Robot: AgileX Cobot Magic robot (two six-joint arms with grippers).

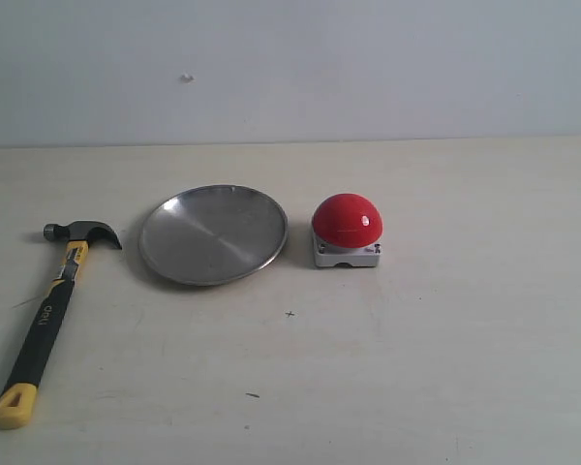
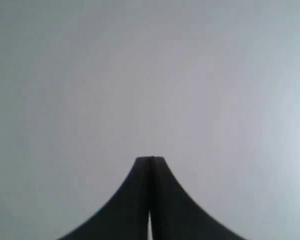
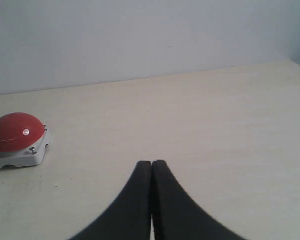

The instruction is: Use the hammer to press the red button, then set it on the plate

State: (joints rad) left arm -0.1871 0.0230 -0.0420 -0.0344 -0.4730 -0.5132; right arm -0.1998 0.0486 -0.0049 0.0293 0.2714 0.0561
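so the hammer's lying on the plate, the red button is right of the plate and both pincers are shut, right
No: the hammer is not on the plate; it lies on the table left of it, clear of the rim, as the exterior view shows. The red button is right of the plate, and the left pincer and right pincer are both shut.

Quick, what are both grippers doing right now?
Left gripper: closed, jaws together, holding nothing.
Right gripper: closed, jaws together, holding nothing.
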